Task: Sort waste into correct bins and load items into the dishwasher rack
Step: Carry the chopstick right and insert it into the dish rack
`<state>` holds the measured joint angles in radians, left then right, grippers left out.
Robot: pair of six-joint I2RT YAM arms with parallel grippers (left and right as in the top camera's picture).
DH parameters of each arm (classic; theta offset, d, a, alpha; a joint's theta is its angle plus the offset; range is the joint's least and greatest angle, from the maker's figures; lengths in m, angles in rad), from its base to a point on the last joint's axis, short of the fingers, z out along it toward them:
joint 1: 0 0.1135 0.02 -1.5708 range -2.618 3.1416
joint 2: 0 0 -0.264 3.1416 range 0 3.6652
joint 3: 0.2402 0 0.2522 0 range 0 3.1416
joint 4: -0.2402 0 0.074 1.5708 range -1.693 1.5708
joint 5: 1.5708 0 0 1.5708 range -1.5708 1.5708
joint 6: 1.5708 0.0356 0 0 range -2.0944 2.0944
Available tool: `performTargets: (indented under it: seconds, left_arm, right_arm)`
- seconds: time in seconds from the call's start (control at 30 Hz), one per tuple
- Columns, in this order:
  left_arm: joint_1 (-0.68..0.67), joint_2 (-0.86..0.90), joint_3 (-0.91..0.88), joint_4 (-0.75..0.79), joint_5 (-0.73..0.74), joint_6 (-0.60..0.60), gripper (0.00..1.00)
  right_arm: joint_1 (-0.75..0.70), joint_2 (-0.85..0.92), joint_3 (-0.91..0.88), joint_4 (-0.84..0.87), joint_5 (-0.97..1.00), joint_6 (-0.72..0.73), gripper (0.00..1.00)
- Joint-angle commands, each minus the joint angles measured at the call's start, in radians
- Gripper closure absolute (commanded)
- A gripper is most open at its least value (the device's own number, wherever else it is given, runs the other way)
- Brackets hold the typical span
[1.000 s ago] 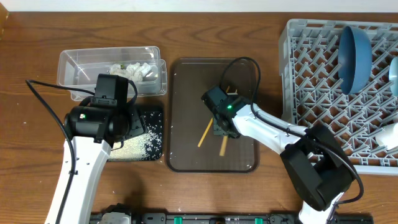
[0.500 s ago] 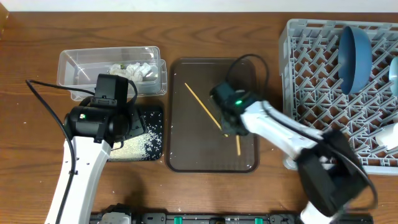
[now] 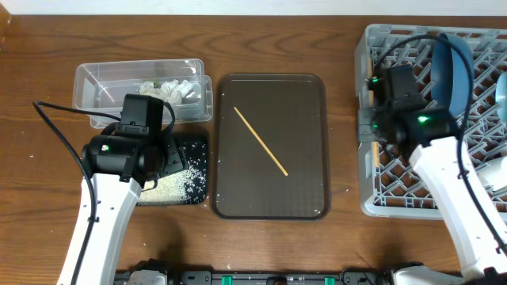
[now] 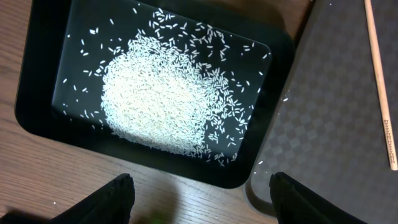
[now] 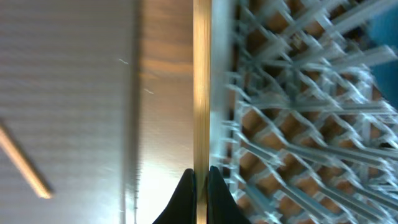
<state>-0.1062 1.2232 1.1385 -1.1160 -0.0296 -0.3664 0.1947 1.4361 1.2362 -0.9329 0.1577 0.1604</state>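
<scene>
Wooden table; chopstick in right jaws

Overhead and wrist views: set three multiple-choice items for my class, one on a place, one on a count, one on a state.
1. Where is the rice heap? A clear tub; B black tray; C grey rack.
2. How many chopsticks lie on the brown tray? A two; B none; C one.
3. The right fingers are: A shut on a chopstick; B open, empty; C shut on a cup.
Key: 1B, left wrist view shows grains piled there; 2C, only one lies there; 3A, right wrist view shows it pinched between them.
</scene>
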Motion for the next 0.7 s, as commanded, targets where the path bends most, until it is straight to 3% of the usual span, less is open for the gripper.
performTargets:
  seconds: [0.0,0.23,0.47,0.5,0.57,0.6,0.67]
  left_arm:
    - [0.005,0.0,-0.002,-0.002,-0.004,-0.006,0.27]
    - [0.005,0.0,-0.002,-0.002,-0.004,-0.006,0.27]
    - [0.005,0.0,-0.002,-0.002,-0.004,-0.006,0.27]
    - [0.005,0.0,-0.002,-0.002,-0.004,-0.006,0.27]
    - [0.005,0.0,-0.002,-0.002,-0.004,-0.006,0.27]
    - [0.005,0.0,-0.002,-0.002,-0.004,-0.006,0.27]
    - [0.005,0.0,-0.002,-0.002,-0.004,-0.006,0.27]
  right_arm:
    - [-0.068,0.037,0.001,-0.016,0.01,-0.072,0.99]
    - [-0.117,0.142,-0.008,-0.021,0.0,-0.073,0.99]
    - [-0.116,0.186,-0.005,-0.011,-0.041,-0.072,0.89]
    - [-0.116,0.182,-0.001,-0.01,-0.047,-0.072,0.79]
    - [-0.115,0.166,0.014,-0.013,-0.061,-0.072,0.37]
    - [-0.114,0.156,0.022,-0.014,-0.076,-0.071,0.27]
    - [-0.111,0.127,0.037,-0.008,-0.12,-0.071,0.28]
